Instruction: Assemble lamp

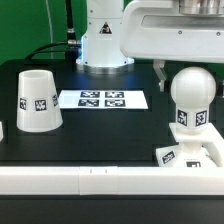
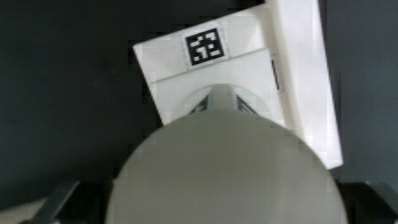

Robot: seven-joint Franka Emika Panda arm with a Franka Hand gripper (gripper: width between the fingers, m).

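Note:
The bulb [image 1: 190, 92] stands upright with its stem on the flat square base [image 1: 168, 155] at the exterior view's right, near the front. My gripper [image 1: 188, 72] hangs over the bulb's round head, jaws closed on either side of it; one dark finger [image 1: 160, 68] shows against the head. In the wrist view the bulb head [image 2: 222, 160] fills the space between my fingers [image 2: 63, 203], with the tagged base [image 2: 178, 70] beneath it. The tapered shade [image 1: 38, 100] stands alone at the exterior view's left.
The marker board [image 1: 102, 99] lies flat on the black table between shade and bulb. A white rail [image 1: 90, 180] runs along the table's front edge, touching the base; it also shows in the wrist view [image 2: 302, 70]. The robot's pedestal [image 1: 105, 40] stands behind.

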